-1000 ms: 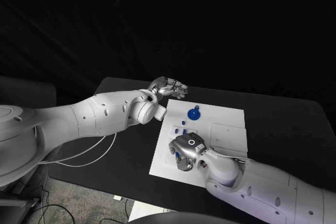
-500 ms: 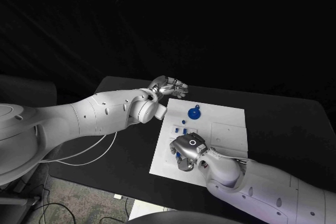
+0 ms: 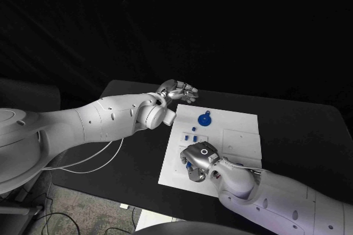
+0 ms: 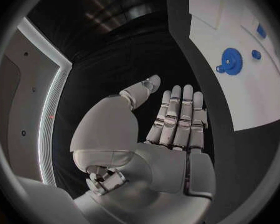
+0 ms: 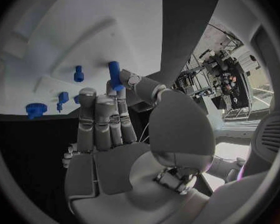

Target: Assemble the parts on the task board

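The white task board [image 3: 239, 138] lies in the middle of the black table. A round blue part [image 3: 204, 120] sits near its far left end, with small blue pieces [image 3: 191, 137] a little nearer. My right hand [image 3: 197, 161] hovers low over the board's near left area. In the right wrist view its thumb and a finger pinch a blue peg [image 5: 114, 74] above the board [image 5: 84, 30]. My left hand [image 3: 179, 90] is off the board's far left corner, above the table. Its fingers [image 4: 177, 112] are stretched out and hold nothing.
In the right wrist view, more small blue pieces [image 5: 78, 74] and the round part [image 5: 35, 109] lie beyond the fingertips. The left wrist view shows the round part [image 4: 231, 62] on the board [image 4: 252, 99]. Bare black table [image 3: 301, 133] surrounds the board.
My right hand has shifted slightly toward the near edge of the board, still with the peg. My left hand has stayed in place.
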